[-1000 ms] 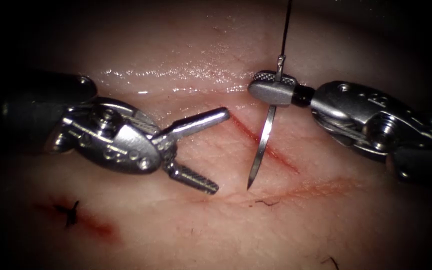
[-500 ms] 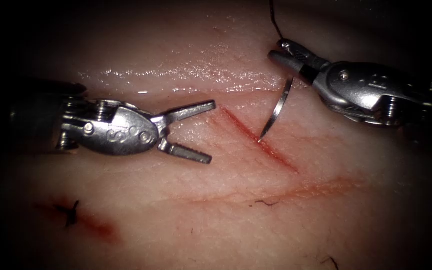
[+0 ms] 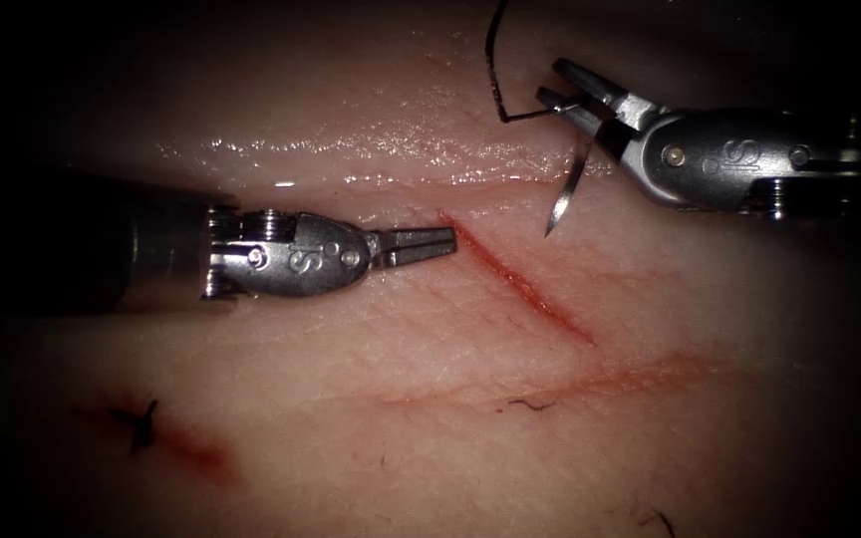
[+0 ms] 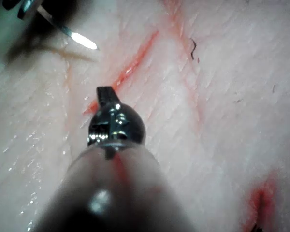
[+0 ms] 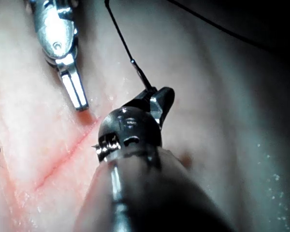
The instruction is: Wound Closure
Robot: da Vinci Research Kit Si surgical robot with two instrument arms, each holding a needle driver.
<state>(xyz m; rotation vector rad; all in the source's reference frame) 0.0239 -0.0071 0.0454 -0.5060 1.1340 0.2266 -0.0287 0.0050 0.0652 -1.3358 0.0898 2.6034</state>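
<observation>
A: Pale pork tissue (image 3: 430, 418) covers the bench, w/ a short red cut (image 3: 520, 284) slanting across the middle. Any stitches in it?

B: None visible; the cut looks open along its whole length. One dark knot (image 3: 142, 423) sits well apart, low on the left, by a patch of red fluid (image 3: 196, 453). So closure of this cut seems barely begun.

A: Where's the needle?

B: Needle (image 3: 570, 184) is clamped in the right tool (image 3: 575, 95), gripped near its thread end. Its tip hangs free above the tissue, just right of the cut's upper end, not in the tissue. Thread (image 3: 498, 70) loops up from the jaws.

A: And the other tool?

B: Left tool (image 3: 421, 246) lies on the cut's left side, tips nearly touching its upper end, jaws together, holding nothing.
</observation>
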